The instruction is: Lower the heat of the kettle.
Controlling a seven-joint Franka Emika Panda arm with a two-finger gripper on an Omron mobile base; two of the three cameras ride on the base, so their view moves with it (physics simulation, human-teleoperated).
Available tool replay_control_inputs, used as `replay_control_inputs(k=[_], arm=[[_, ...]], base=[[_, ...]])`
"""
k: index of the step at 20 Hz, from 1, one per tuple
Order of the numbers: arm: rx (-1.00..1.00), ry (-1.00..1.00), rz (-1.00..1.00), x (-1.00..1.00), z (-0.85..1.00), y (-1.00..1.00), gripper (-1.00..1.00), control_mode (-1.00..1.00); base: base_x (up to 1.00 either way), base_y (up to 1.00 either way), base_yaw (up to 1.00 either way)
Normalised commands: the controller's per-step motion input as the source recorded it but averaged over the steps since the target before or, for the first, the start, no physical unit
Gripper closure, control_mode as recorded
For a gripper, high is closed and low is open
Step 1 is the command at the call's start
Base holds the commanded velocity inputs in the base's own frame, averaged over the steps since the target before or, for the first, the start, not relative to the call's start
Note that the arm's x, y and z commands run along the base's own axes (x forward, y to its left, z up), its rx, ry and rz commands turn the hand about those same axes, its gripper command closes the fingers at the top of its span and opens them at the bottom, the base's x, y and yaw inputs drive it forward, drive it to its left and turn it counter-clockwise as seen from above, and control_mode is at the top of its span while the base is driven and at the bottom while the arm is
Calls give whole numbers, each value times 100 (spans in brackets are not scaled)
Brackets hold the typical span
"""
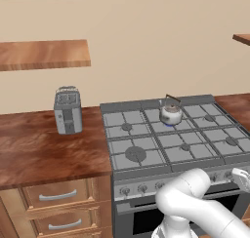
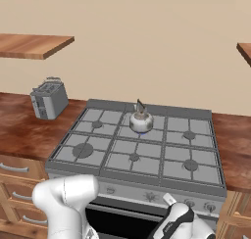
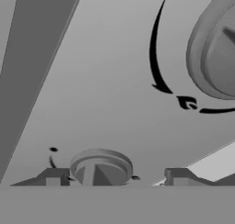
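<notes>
Stove: grey six-burner gas range set into the wooden tabletop, control knobs in a row along its front panel. You are working that front panel, low and close.

Toaster: boxy, silver, on the tabletop well left of the stove. Leave it alone.

Kettle: small, shiny, dark arched handle, sitting on the back centre burner; a hint of blue beneath it suggests the flame is lit.

Gripper: the hand view puts a round control knob between the two fingertips, jaws partly open on either side of it. You cannot tell from here whether the pads touch it yet.

To do this well: confirm this knob serves the back centre burner before you turn, since a larger neighbour knob sits near. Centre the jaws on the knob, close squarely, then rotate a part-turn only; aim for lower, not off.

Writing: none readable. Only dark curved dial marks around the neighbour knob; no brand seen.
</notes>
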Motion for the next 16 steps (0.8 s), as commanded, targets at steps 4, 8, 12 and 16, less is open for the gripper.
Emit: replay_control_inputs(k=[4, 8, 12, 16], arm=[[0, 0, 0, 11, -2, 0, 100, -100], [0, 0, 0, 8, 0, 2, 100, -100], [0, 1, 0, 18, 0, 0, 100, -100], [0, 4, 0, 14, 5, 2, 100, -100]], base=[[0, 0, 0], [0, 0, 0], [0, 0, 0], [0, 0, 0]])
